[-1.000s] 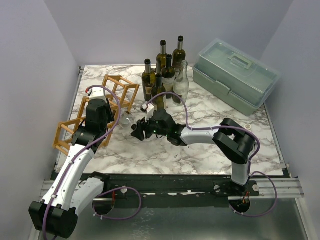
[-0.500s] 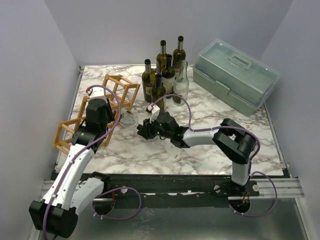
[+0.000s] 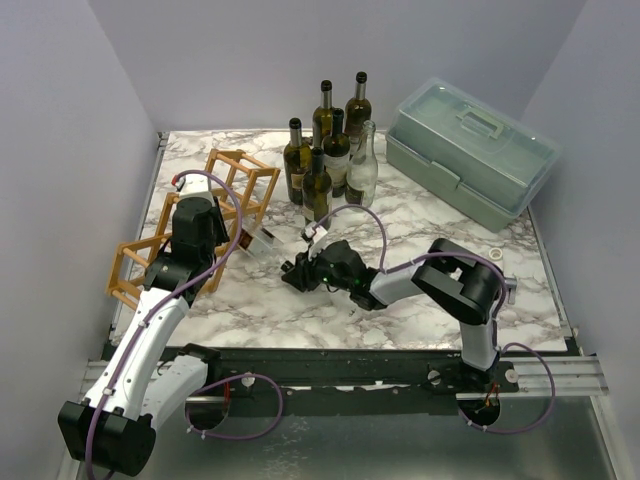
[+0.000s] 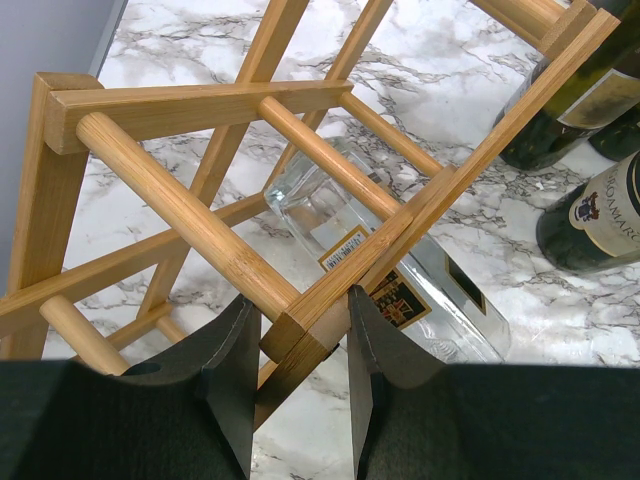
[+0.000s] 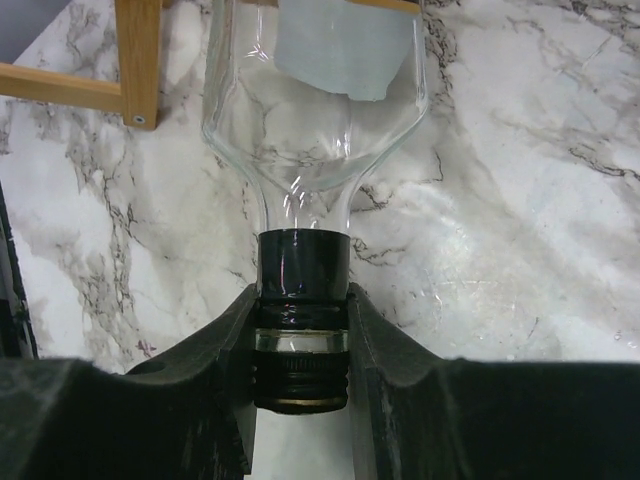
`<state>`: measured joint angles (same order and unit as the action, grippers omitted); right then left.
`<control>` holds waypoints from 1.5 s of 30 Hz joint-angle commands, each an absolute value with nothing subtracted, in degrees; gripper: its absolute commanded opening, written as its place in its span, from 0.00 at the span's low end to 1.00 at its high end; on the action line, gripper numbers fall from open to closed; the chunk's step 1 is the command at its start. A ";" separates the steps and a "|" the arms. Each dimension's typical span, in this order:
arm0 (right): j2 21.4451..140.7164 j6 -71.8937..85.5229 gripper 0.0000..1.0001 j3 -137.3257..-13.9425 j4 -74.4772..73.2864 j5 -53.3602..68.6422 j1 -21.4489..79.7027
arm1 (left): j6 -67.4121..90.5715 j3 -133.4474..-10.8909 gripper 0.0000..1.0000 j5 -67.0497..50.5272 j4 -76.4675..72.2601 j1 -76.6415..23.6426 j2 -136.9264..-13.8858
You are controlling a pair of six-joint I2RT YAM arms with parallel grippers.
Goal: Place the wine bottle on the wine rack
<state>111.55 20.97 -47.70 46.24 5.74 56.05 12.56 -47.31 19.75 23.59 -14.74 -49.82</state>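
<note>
The wine rack (image 3: 240, 156) stands at the left side of the worktop (image 3: 250, 300); the wine bottle (image 3: 262, 240) lies on its side just right of it, base end inside a cell, neck pointing right; upright bottles (image 3: 337, 150) cluster behind centre; a toolbox (image 3: 470, 150) sits back right.

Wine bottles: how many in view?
7. Six stand at the back: five dark bottles, one clear standing bottle. The lying clear bottle reaches into the wine rack, neck in the right gripper. More may hide.

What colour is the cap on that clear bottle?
The cap is black; right wrist view shows it best.
</note>
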 commanded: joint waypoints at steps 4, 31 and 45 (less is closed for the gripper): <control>117.18 18.67 0.01 -53.18 47.15 5.77 55.94 | 12.48 -46.76 0.00 17.08 23.34 -15.12 -49.86; 117.01 4.21 0.01 -68.51 31.48 8.94 53.57 | 12.22 -46.67 0.00 16.76 23.30 -15.21 -49.70; 118.42 9.04 0.26 -70.07 29.20 7.71 53.79 | 12.49 -47.29 0.00 16.57 21.71 -14.43 -52.50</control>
